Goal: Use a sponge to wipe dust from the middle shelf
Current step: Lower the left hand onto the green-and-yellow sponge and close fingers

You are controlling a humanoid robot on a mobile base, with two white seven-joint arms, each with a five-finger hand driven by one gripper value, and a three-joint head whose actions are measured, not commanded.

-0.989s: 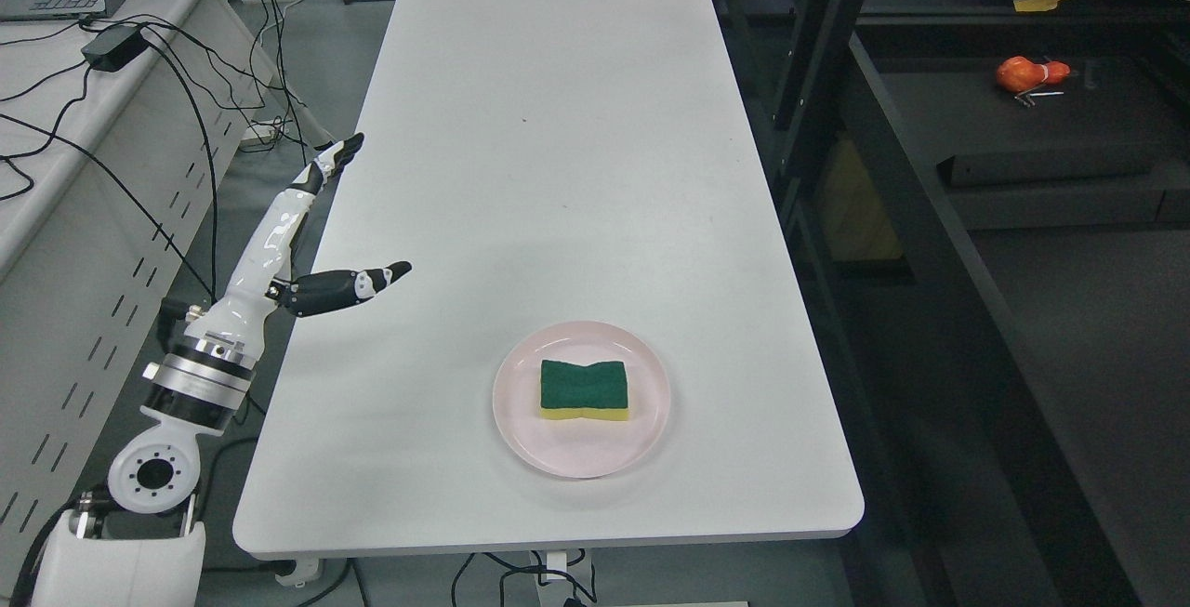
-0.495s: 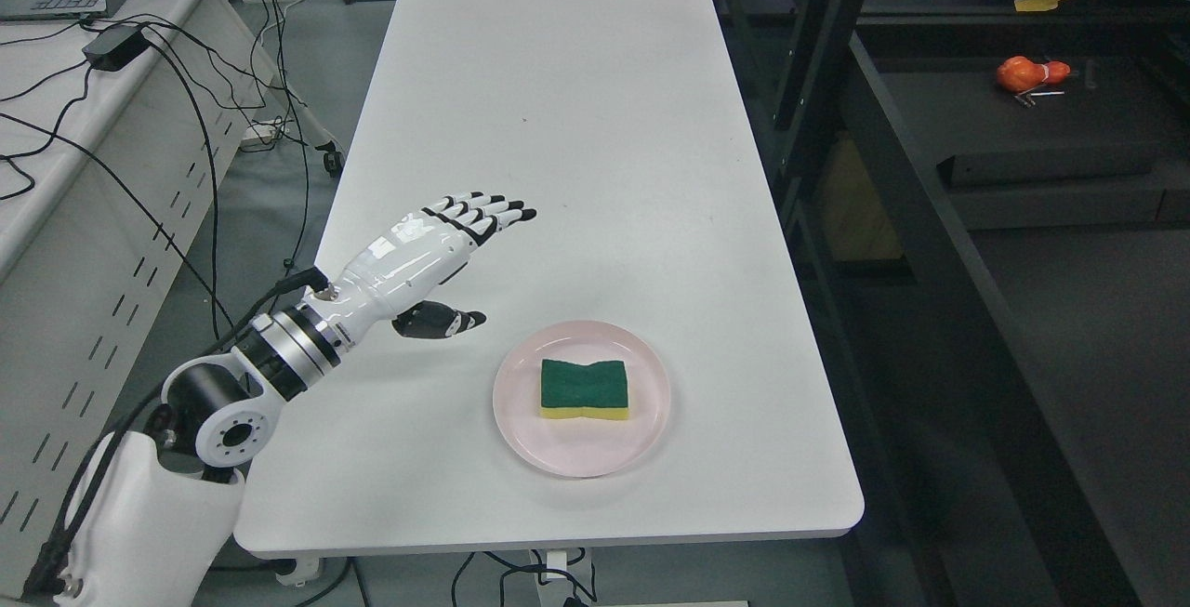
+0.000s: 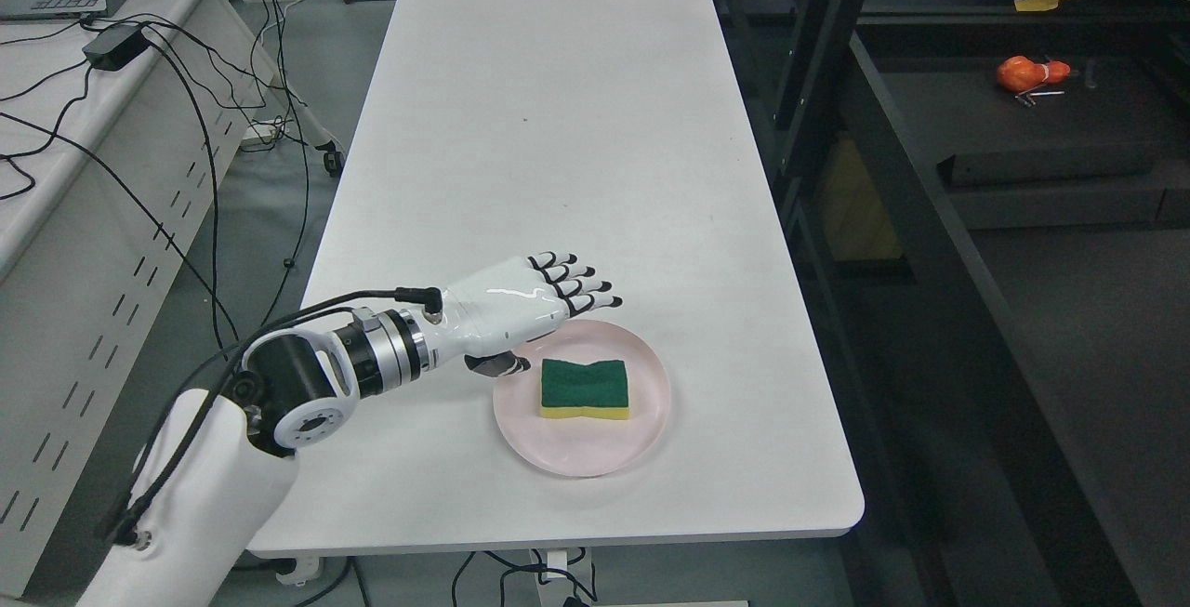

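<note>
White table [image 3: 558, 124] bare around pink plate [image 3: 641, 430] carrying sponge [image 3: 584, 388]. Left hand [image 3: 530, 305] hovers at plate's far-left rim, fingers [image 3: 581, 286] extended, holding nothing.

Glossy white plastic left hand [image 3: 525, 305]; matt white table [image 3: 548, 124]; rough green-topped sponge [image 3: 585, 389]; smooth pink plate [image 3: 641, 426].

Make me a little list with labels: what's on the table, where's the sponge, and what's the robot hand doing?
table: long white table
plate: round pale pink plate, near the table's front edge
sponge: green-topped, yellow-bottomed sponge, lying flat on the plate
left hand: white hand with black fingertips, fingers extended, over the plate's back-left rim, not holding the sponge
right hand: not in view
</note>
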